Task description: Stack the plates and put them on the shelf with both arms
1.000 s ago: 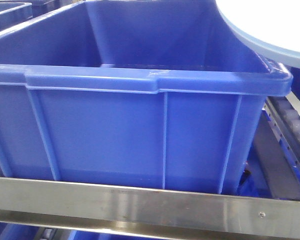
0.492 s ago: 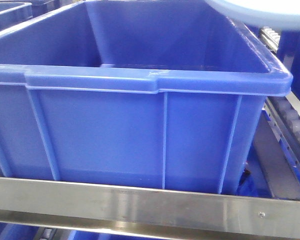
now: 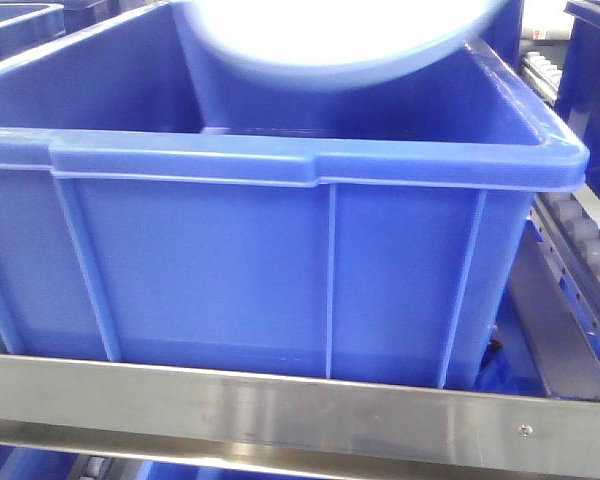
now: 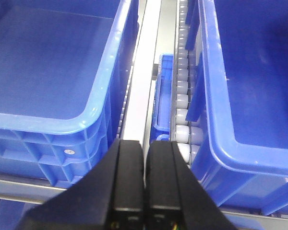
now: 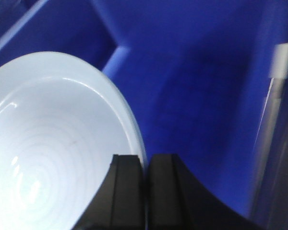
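Plate [image 3: 335,40] above blue crate [image 3: 280,270]; steel shelf rail [image 3: 280,410] below; roller track [image 4: 182,91] beside.

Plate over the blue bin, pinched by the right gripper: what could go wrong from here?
1. The right gripper holds the plate only at its rim, so it could slip or tilt.
2. The plate is blurred with motion above the bin, so it may clip a wall.
3. The left gripper is shut on nothing, so the plate gets no second support.
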Controlling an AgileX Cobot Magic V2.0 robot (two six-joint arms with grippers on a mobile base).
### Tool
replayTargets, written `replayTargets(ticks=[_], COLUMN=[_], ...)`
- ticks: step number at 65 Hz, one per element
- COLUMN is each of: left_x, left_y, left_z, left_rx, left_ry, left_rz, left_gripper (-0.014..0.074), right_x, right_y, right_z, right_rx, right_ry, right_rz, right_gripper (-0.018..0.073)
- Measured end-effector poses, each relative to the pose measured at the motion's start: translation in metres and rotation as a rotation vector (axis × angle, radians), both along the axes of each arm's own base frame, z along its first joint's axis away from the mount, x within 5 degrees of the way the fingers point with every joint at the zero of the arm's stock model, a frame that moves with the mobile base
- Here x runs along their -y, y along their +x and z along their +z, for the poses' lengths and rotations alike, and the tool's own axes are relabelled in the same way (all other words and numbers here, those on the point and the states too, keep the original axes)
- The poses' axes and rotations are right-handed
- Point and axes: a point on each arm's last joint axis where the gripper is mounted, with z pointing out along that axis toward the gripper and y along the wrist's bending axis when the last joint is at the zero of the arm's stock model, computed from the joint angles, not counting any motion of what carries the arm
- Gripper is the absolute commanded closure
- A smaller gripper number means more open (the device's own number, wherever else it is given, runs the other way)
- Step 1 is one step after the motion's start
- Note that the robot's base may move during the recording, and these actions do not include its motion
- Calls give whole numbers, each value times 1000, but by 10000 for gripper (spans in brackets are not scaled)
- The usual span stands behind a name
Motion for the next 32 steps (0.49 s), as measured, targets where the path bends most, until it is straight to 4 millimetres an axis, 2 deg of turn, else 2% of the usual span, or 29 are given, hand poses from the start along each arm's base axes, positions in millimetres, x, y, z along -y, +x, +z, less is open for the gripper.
replayTargets(ticks=[4,10,11,15,23,32], left_x=[0,0,0,0,0,0], left_y=[0,0,0,0,0,0], left_z=[0,0,0,0,0,0], left_rx=[0,0,0,0,0,0], left_ry=[0,0,0,0,0,0], left_rz=[0,0,0,0,0,0], left_gripper=[513,513,513,513,513,513], right_x=[-10,-17,-18,-20,-21,-20], right_y=[11,24,25,30,33,29], right_z=[-7,-16,-18,-22,-25,-20], right_rx=[-21,-43,-45,-49,-53,-46], right_ry=[-8,-18,-19,-20,-22,-19], right_rz=[14,19,19,18,18,19], right_gripper=[391,146,78,-7,-6,78])
